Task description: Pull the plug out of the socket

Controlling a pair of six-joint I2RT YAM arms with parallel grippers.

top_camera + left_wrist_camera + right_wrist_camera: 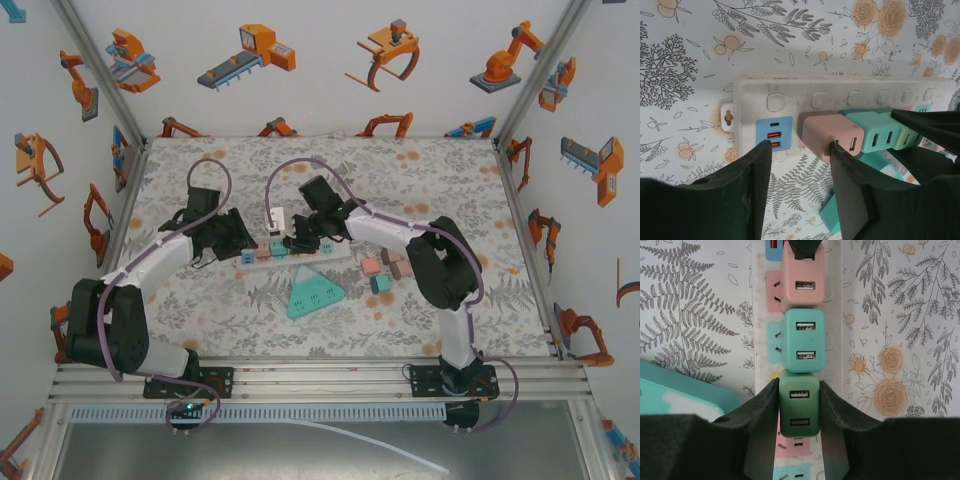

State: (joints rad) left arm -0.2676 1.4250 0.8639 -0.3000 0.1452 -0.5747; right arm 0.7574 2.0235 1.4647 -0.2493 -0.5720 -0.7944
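Your right gripper (799,390) clamps the green plug (799,416), not yet out of the strip (759,330); your left gripper (799,148), fingers slightly apart and empty, may or may not be bracing the strip.

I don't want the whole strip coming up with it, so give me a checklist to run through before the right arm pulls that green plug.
1. Right pincer closed on the green plug: ok, a finger presses each side.
2. Green plug seated in the power strip: ok, not yet pulled.
3. Left pincer bracing the strip: cannot tell; its fingers stand apart at the strip's end, one against the pink plug.
4. Teal plug free of the right fingers: ok, it appears untouched.
5. Triangular socket block out of the way: ok, it lies apart from the strip.
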